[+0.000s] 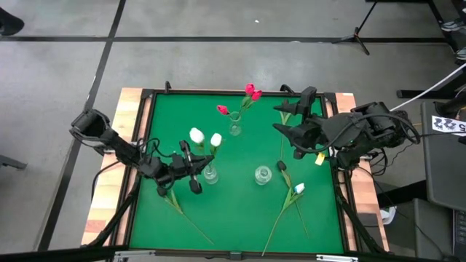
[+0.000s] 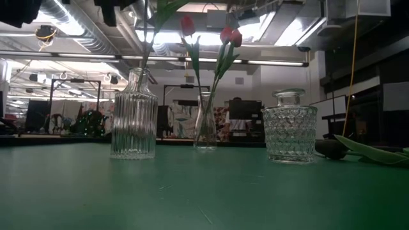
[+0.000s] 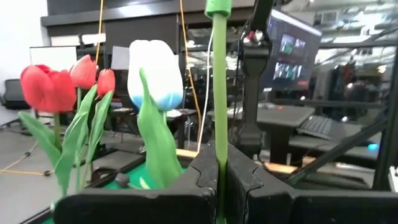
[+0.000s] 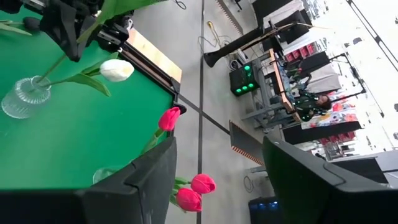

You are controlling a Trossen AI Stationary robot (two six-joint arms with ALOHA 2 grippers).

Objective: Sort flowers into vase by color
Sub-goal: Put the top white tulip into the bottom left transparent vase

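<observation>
My left gripper [image 1: 195,169] is shut on a tulip's green stem [image 3: 219,93] beside the ribbed glass vase [image 1: 210,175]. Two white heads [image 1: 196,135] [image 1: 216,140] show above that vase. One white tulip [image 4: 117,70] stands with its stem in the vase. Three red tulips [image 1: 249,91] stand in the slender vase [image 1: 234,129] at the far middle. The cut-glass jar [image 1: 263,175] holds no flower. A white tulip [image 1: 298,188] and a dark one [image 1: 282,166] lie on the table near the right. My right gripper [image 1: 280,118] hangs open above the far right. My left gripper pinches the green stem [image 3: 219,146] between its two fingers, coming at it about level from the table's left side. The stem stands upright across the fingers and rises out of the wrist view. Its lower end is hidden behind the gripper.
Another long green stem [image 1: 182,212] lies on the cloth at the near left, its head hidden under my left arm. A wooden rim [image 1: 131,131] frames the green table. Bare cloth [image 1: 233,211] lies in the near middle.
</observation>
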